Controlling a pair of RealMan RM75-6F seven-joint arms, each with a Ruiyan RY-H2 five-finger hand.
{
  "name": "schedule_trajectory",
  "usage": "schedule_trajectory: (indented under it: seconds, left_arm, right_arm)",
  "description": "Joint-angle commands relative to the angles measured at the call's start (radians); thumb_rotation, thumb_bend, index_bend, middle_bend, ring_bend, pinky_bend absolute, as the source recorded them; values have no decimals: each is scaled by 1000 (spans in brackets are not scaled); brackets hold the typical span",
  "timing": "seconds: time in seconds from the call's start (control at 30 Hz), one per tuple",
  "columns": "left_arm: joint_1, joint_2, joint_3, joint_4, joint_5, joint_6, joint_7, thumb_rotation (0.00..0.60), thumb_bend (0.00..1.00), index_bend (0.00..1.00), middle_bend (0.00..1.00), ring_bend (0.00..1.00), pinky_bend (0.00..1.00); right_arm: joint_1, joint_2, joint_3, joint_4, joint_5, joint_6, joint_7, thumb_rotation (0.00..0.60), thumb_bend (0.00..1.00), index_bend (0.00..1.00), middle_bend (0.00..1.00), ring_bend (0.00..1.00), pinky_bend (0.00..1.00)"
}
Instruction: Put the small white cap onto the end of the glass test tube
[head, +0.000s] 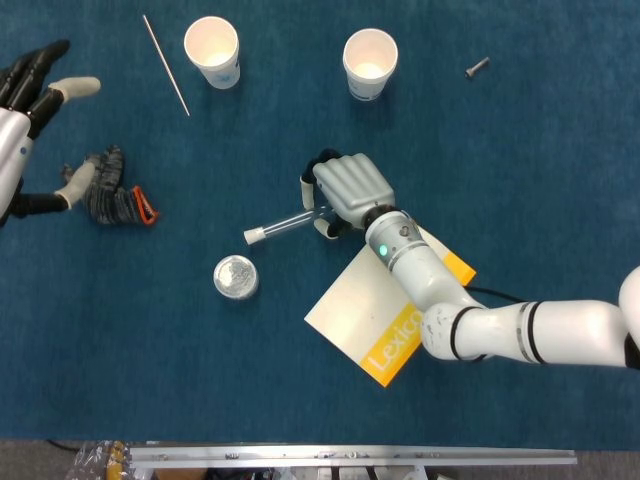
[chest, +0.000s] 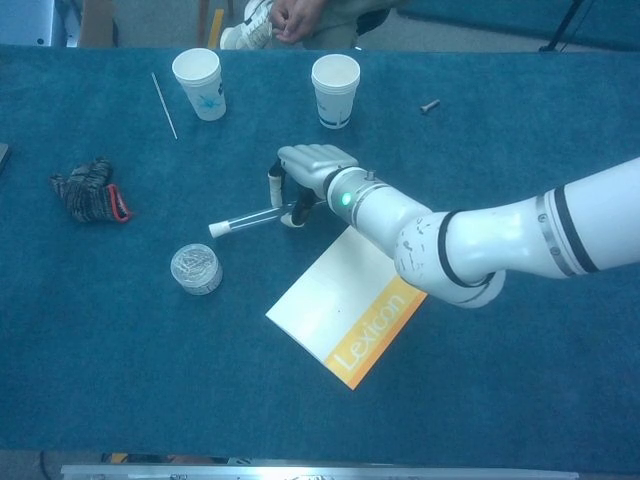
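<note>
A: Glass is what the tube is made of, right? Where is it?

B: Yes. The glass test tube (head: 288, 222) is in the middle of the blue table (head: 520, 150). The right hand (head: 345, 190) holds one end of it, with fingers curled around it. The other end sticks out to the left and points down a little.

A: And the small white cap (head: 254, 236)?

B: It sits on the far end of the tube, the end away from the hand. In the chest view you can see it too (chest: 217, 229).

A: What about the left hand (head: 35, 95)?

B: It is way over at the left edge. Its fingers are spread apart and it holds nothing. One fingertip is right by a dark glove (head: 108, 190) that has a bit of orange on it. I cannot tell if they touch.

A: What else is on the table?

B: Two paper cups (head: 211, 50) at the top, a thin rod (head: 165, 64) beside the left one, and a small screw (head: 477, 67) far to the right. A little round clear tub (head: 236, 277) is below the tube. A white and yellow booklet (head: 375, 310) that says "Lexicon" lies under the right arm.
</note>
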Motion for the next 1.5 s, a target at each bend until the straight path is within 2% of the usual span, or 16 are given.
schedule_trajectory:
  seconds: [0.03, 0.37, 0.53, 0.73, 0.87, 1.07, 1.3, 1.5]
  left_arm:
    - [3, -1, -2, -2, 5, 6, -3, 553, 343, 180, 3, 0, 0]
    - [3, -7, -6, -5, 11, 6, -4, 556, 343, 180, 0, 0, 0]
    - [7, -9, -6, 5, 6, 10, -5, 558, 343, 180, 0, 0, 0]
    - [30, -23, 5, 64, 11, 35, -3, 559, 343, 179, 0, 0, 0]
    - [48, -42, 20, 115, 19, 52, 2, 558, 343, 179, 3, 0, 0]
    - [90, -87, 43, 195, 42, 106, 19, 536, 343, 174, 8, 0, 0]
    - [130, -139, 65, 271, 72, 167, 46, 500, 343, 172, 9, 0, 0]
    - [180, -187, 96, 333, 107, 231, 92, 377, 343, 172, 16, 0, 0]
  right_arm:
    - [-3, 6, -1, -5, 0, -4, -6, 600, 310, 524, 265, 146, 282]
    - [-9, 51, 6, -53, -3, -16, -11, 600, 327, 264, 195, 93, 224]
    - [-37, 123, 47, -134, -48, 4, 45, 600, 327, 247, 184, 86, 222]
    - [-137, 306, 61, -322, -130, 91, 117, 600, 325, 247, 185, 85, 222]
    - [-235, 437, 29, -460, -213, 179, 160, 600, 326, 247, 189, 85, 222]
    - [-409, 636, -61, -639, -383, 318, 232, 600, 326, 247, 211, 87, 222]
    - [-572, 773, -162, -709, -570, 410, 336, 600, 327, 247, 220, 88, 222]
    - [-693, 860, -248, -736, -731, 488, 395, 600, 327, 247, 220, 88, 222]
